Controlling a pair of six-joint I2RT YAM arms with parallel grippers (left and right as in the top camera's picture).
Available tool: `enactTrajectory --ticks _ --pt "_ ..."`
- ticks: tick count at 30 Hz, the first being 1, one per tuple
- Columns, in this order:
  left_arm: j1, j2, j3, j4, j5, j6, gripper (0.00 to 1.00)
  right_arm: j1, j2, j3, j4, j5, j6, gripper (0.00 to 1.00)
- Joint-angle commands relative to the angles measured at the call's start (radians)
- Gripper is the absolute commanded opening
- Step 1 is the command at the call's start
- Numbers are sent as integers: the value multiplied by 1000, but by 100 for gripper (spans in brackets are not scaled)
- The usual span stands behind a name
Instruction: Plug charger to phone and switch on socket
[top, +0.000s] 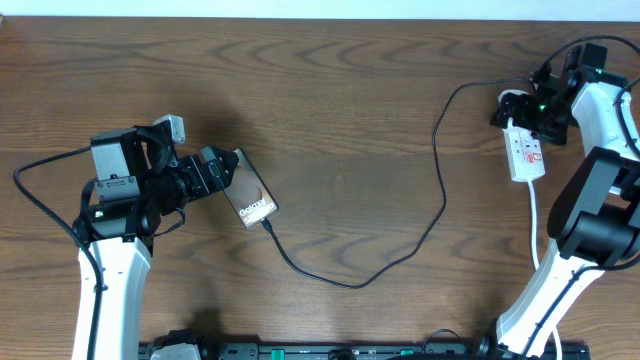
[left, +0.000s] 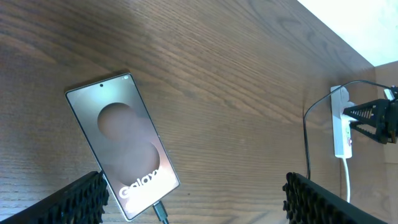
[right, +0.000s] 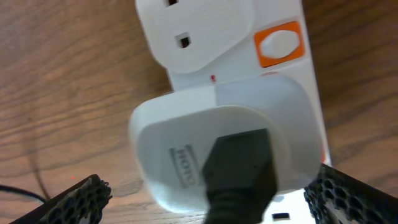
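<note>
Right claw (right: 210, 186): your jaws are wide, one finger on each side of the white plug block (right: 186, 143), and they do not seem to squeeze it.
Under the claw: the plug block sits in the socket (top: 525, 160), near the far right corner of the table (top: 340, 90).
Switch: the orange switch (right: 280, 45) lies just beyond the plug block, along the strip and toward its right side. Nothing touches it.
Long axis: the socket runs from the far edge toward the near edge, a little tilted. You are above its far end.
Nearer arm: the right one. I judge that a short shift along the strip is needed.
Left claw (left: 196, 186): also wide, well apart from the socket.
Phone (left: 121, 140): flat, in the left part of the table, with the charger (top: 441, 190) tip apparently already in its lower end.
</note>
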Motion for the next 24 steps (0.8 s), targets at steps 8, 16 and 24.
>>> enactTrajectory --ticks 8,16,24 --pt "0 -3 0 -2 -6 17 89 6 17 12 12 -75 2 99" --pt "0 -3 0 -2 -6 17 89 6 17 12 12 -142 -5 99" --pt "0 -3 0 -2 -6 17 89 7 17 12 2 -158 0 99"
